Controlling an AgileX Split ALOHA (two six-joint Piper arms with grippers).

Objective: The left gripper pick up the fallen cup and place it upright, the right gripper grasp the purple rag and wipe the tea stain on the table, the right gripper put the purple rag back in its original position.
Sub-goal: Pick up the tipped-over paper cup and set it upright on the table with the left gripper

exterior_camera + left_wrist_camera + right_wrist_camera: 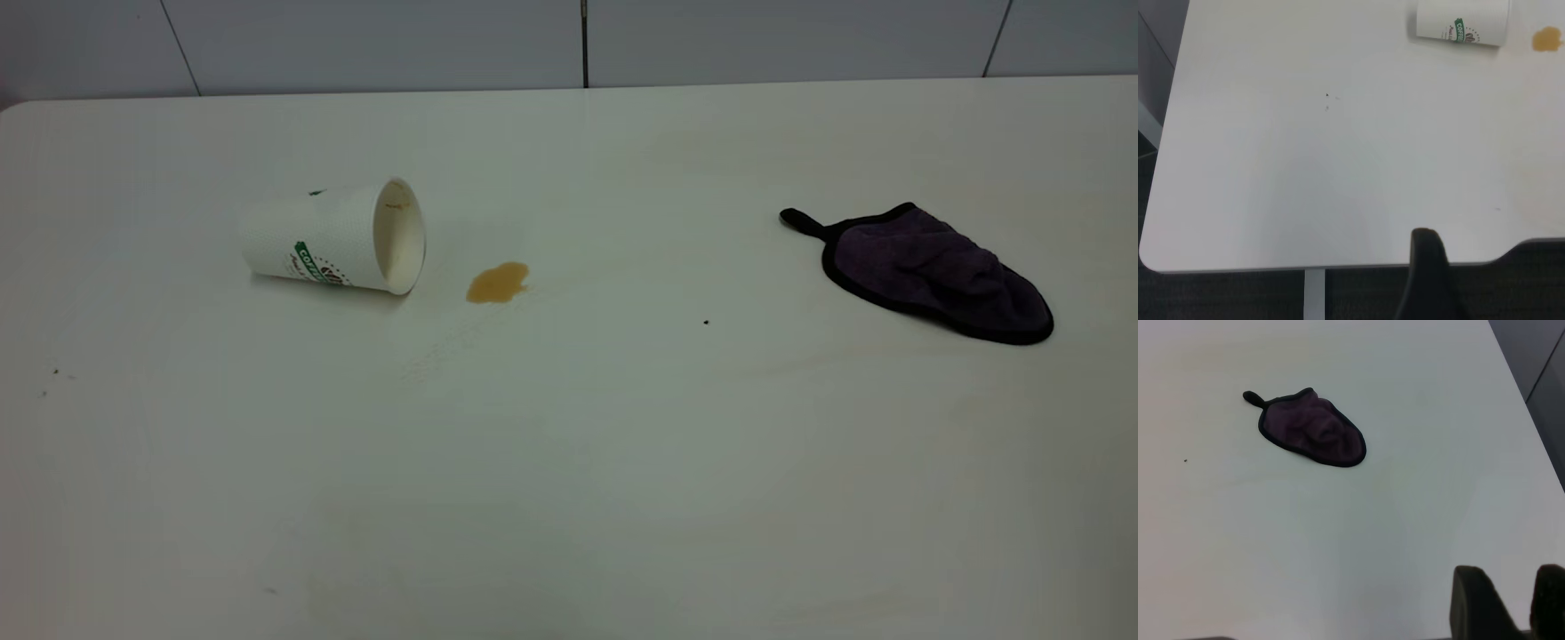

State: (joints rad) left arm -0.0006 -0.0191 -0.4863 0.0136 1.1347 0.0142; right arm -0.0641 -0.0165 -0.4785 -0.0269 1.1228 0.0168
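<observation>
The white cup [336, 236] with a green band lies on its side at the table's left, its mouth facing the amber tea stain [498, 282] just beside it. The purple rag [933, 269] lies flat at the right, its loop tab pointing toward the middle. Neither gripper appears in the exterior view. In the left wrist view the cup [1463, 22] and stain [1546, 40] are far off, and only a black part of the left gripper [1426, 270] shows over the table's near edge. The right gripper [1515, 588] hovers open and empty, well short of the rag [1311, 429].
The white table [569, 462] carries a tiny black speck [706, 322] between stain and rag and faint specks at the left [55, 372]. A grey panelled wall stands behind the far edge. The table's near corner [1158, 257] and a white leg [1314, 293] show below the left arm.
</observation>
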